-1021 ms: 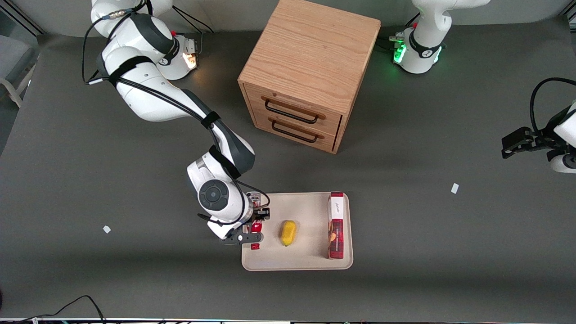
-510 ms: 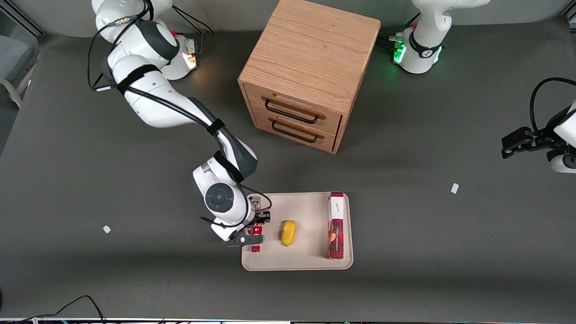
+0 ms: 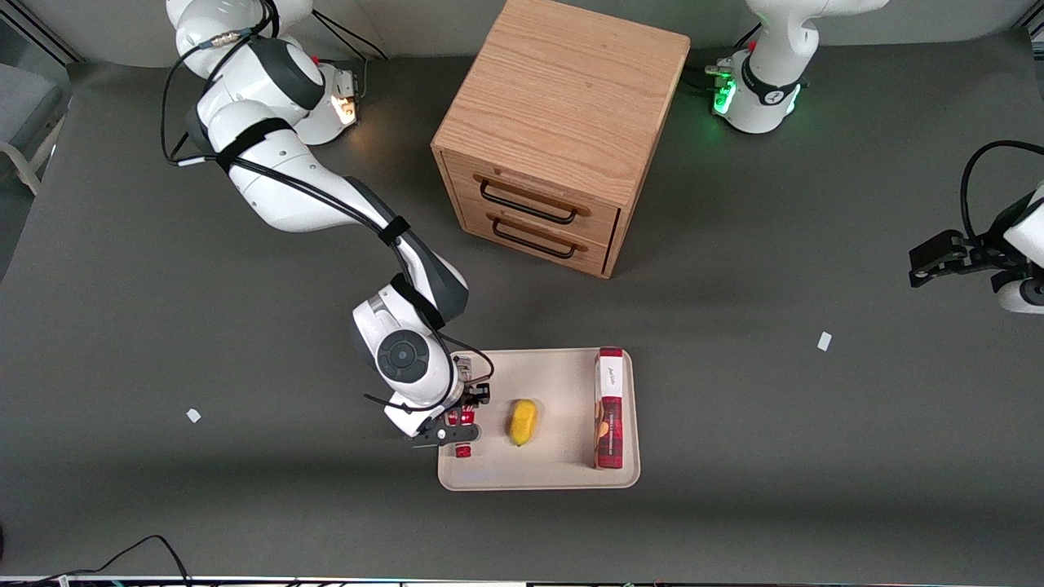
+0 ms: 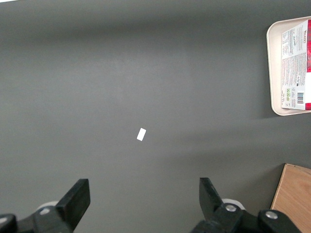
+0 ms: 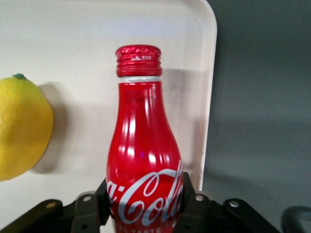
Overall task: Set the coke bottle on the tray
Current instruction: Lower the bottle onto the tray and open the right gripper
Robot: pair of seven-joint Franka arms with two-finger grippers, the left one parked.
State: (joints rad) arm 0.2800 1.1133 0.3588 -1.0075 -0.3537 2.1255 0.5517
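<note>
The black two-finger gripper [image 3: 458, 422] clamps the small red contour-shaped coke bottle [image 5: 144, 160] over the flat beige rectangular tray [image 3: 563, 477], near a yellow lemon [image 3: 523, 421].

coke bottle [image 5: 144, 160]: red, white script | tray [image 3: 563, 473]: beige | lemon [image 3: 522, 421]: yellow | gripper [image 3: 453, 425]: black, over tray edge

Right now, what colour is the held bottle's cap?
Red, clearest in the right wrist view: glossy red coke bottle, gripper.
</note>
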